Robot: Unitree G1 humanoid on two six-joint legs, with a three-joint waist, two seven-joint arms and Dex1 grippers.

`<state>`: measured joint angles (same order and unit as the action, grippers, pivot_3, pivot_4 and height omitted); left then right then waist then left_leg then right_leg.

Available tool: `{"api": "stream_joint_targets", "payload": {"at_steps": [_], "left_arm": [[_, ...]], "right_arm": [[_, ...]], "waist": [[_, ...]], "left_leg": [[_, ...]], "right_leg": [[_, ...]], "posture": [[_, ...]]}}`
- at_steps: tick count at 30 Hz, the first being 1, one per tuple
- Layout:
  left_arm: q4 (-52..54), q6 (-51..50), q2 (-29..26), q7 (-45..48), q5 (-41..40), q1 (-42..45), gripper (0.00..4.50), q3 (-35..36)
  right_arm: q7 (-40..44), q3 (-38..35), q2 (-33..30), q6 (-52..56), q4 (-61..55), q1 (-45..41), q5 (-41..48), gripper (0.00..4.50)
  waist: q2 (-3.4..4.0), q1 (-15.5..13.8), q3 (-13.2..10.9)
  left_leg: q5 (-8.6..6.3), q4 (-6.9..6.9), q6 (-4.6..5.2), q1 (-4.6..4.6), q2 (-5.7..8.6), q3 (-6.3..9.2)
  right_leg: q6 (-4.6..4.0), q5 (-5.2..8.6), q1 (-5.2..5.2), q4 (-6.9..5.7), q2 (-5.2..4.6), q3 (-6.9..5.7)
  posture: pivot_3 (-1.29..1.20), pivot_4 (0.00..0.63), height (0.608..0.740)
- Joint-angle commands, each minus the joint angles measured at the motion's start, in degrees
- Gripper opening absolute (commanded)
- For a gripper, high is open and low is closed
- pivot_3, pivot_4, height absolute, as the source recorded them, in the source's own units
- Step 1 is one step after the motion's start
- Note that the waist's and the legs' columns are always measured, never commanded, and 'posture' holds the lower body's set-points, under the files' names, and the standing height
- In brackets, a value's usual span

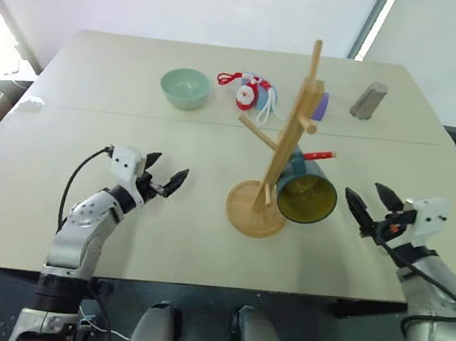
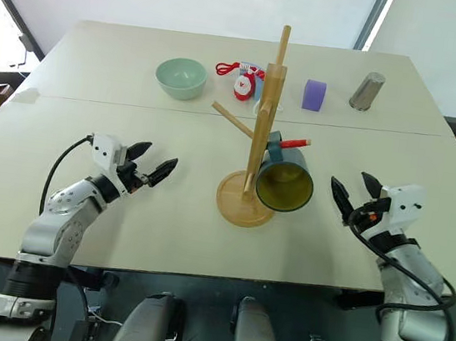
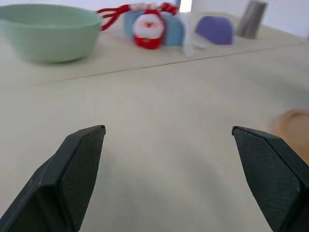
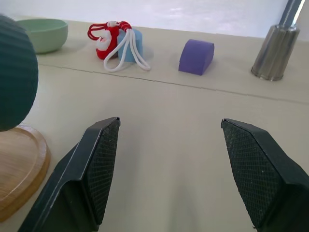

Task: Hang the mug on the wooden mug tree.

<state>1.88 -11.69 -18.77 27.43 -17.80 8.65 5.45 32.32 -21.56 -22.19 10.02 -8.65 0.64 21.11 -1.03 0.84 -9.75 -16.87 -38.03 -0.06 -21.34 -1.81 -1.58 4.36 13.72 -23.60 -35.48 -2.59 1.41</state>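
Counts: one mug (image 2: 284, 183), one wooden mug tree (image 2: 257, 141), one pale green bowl (image 2: 180, 77), one grey metal cylinder (image 2: 367, 90), one purple block (image 2: 314, 94), one small Santa figure (image 2: 244, 87) with red cord, against a light blue piece (image 4: 131, 44) with white cord. Two hands in view.

Mug: dark teal outside, yellow inside, hanging on the tree by its handle from the red peg (image 2: 295, 142). It hangs tilted, mouth turned toward the robot, body just above the tree's round base (image 2: 243, 199). Nothing visible inside the mug.

Bowl: upright on the counter (image 2: 177, 239); interior looks empty from the head views.

Left hand (image 2: 149, 165): fingers spread wide, holding nothing, low over the counter. The mug tree stands to its right, clear of it; the bowl lies beyond it, toward the far edge. In the left wrist view the bowl, Santa figure, purple block and cylinder sit in a row past the fingertips (image 3: 84, 159), with an edge of the tree base off to the right side.

Right hand (image 2: 352, 195): fingers also spread wide, empty, low over the counter. Mug and tree are to its left, near but not touching. Cylinder and purple block lie ahead of it, well apart. The right wrist view shows the mug's ribbed side and the base disc beside the left finger.
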Motion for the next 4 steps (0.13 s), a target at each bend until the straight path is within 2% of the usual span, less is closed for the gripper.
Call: {"api": "stream_joint_targets", "payload": {"at_steps": [1, 4], "left_arm": [[2.30, 2.31, 0.58, -1.45, 1.13, -1.98, 4.50, 0.83], [4.55, 1.65, 1.02, -2.13, 0.73, -3.78, 4.50, 0.93]], "right_arm": [[-0.56, 1.03, 0.91, -4.33, 2.81, -1.42, -0.92, 3.46], [0.41, 2.47, 0.31, -6.14, 5.38, -2.60, -1.40, 3.46]], "waist": [[0.00, -0.07, 0.00], [0.00, -0.07, 0.00]], "left_leg": [[0.00, 0.00, 0.00, 0.00, -0.01, 0.00], [0.00, 0.00, 0.00, -0.02, -0.02, 0.00]], "right_leg": [[0.00, 0.00, 0.00, 0.00, -0.01, 0.00], [0.00, 0.00, 0.00, 0.01, -0.08, 0.00]], "posture": [[0.00, 0.150, 0.740], [0.00, 0.150, 0.740]]}}
